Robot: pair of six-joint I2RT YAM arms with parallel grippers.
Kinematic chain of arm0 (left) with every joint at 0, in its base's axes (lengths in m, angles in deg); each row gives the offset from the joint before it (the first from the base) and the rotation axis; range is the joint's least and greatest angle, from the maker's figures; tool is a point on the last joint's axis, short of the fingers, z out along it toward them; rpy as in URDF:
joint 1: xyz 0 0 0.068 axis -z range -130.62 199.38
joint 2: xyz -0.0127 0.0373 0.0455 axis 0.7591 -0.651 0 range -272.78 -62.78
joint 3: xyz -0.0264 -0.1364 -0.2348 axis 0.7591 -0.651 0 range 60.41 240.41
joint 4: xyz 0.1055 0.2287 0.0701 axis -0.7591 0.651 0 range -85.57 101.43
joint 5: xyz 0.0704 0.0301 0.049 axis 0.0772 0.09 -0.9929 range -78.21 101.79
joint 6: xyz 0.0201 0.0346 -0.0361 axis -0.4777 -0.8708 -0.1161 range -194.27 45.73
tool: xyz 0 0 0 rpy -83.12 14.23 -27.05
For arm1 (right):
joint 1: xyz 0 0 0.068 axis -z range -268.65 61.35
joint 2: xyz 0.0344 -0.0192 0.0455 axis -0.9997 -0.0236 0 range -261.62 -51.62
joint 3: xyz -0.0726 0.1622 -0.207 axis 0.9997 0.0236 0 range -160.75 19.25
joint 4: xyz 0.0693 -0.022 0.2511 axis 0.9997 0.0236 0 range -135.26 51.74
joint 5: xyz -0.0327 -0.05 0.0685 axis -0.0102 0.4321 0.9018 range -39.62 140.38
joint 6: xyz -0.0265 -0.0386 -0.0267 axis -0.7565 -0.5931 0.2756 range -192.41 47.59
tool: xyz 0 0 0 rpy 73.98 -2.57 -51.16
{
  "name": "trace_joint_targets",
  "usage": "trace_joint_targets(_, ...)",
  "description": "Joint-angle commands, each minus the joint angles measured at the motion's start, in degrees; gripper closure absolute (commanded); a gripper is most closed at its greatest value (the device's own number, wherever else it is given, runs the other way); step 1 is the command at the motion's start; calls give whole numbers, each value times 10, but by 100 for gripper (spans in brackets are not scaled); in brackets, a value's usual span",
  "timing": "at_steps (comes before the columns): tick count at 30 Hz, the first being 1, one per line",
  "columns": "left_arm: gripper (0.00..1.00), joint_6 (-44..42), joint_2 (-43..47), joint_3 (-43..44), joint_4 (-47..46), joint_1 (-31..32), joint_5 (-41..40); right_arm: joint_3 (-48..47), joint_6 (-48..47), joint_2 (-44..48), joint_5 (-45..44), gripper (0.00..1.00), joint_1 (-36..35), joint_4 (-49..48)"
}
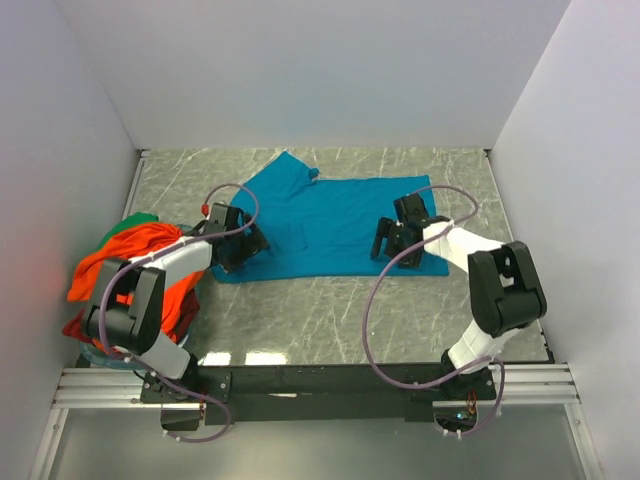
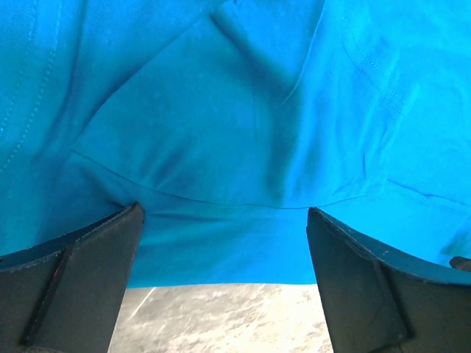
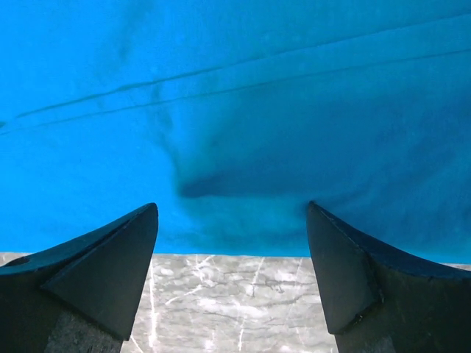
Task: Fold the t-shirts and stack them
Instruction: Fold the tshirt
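Teal t-shirt [image 1: 330,225]: folded in half lengthwise, lying flat in the middle of the table [image 1: 330,310].
Other t-shirts [image 1: 120,260]: orange, red and green, heaped unfolded at the left edge.
Left tool [image 1: 243,243]: released, fingers wide astride the near hem [image 2: 221,276].
Right tool [image 1: 395,240]: released, also over the near hem.
Handling: light and limp, likely to sag and slide; pinch the hem near both corners together.

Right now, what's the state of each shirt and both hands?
teal shirt: lying flat, folded in half lengthwise.
orange shirt: crumpled, top of the left-side pile.
green shirt: crumpled, in that pile.
red shirt: crumpled, in that pile.
left hand: open, at the teal shirt's near hem.
right hand: open, at the same hem.
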Motion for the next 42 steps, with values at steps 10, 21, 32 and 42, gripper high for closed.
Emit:
trace_joint_targets(10, 0, 58, 145, -138, 34, 29, -6, 154, 21, 114, 46, 12, 2, 21)
trace_joint_targets(21, 1, 120, 288, -227, 130, 62, -6, 240, 49, 210, 51, 12, -1, 47)
trace_joint_targets(32, 0, 158, 350, -244, 240, 68, -6, 270, 70, 320, 40, 12, -2, 116)
trace_joint_targets(42, 0, 156, 410, -193, 280, 77, -30, 226, 58, 384, 66, 12, -2, 116)
